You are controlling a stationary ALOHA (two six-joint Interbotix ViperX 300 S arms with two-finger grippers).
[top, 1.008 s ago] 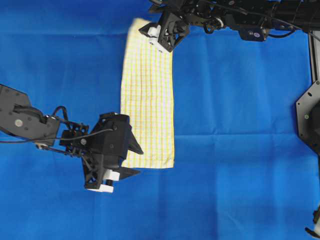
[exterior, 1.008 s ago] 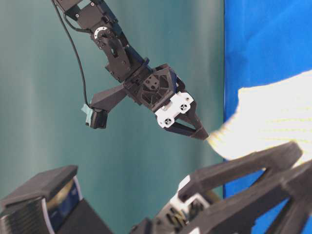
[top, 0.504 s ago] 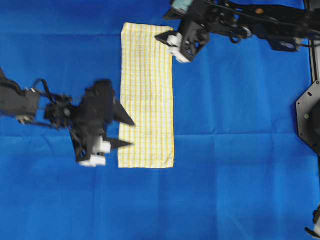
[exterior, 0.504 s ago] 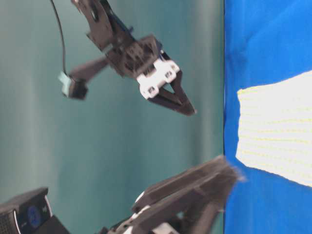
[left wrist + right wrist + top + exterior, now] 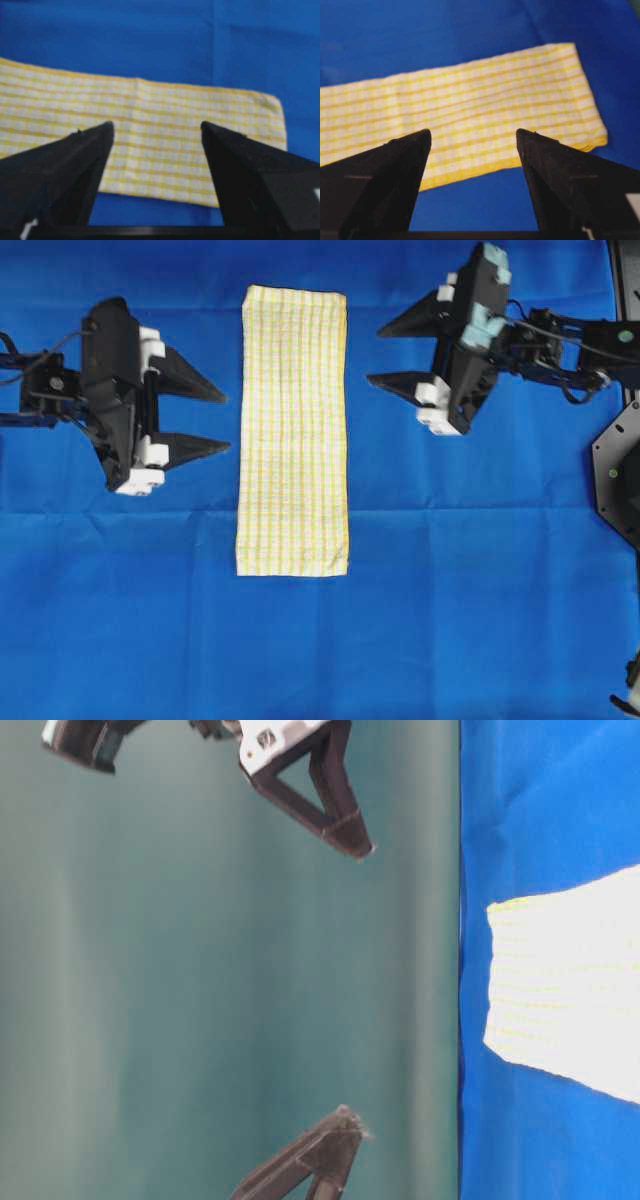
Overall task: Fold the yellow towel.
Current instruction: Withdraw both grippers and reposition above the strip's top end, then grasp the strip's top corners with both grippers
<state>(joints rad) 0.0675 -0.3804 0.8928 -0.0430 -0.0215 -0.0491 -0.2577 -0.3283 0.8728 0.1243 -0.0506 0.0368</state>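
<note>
The yellow towel lies flat on the blue cloth as a long narrow folded strip, running from top to bottom in the overhead view. It also shows in the left wrist view, the right wrist view and the table-level view. My left gripper is open and empty, raised to the left of the towel and pointing at its long edge. My right gripper is open and empty, raised to the right of the towel and pointing at its other long edge. Neither touches the towel.
The large plain blue cloth covers the whole table. A black fixture stands at the right edge. The table-level view shows a teal backdrop beside the cloth.
Both grippers let go of the towel and drew back to either side. The left moved up and left, the right moved right and down. The towel now lies flat and straight.
</note>
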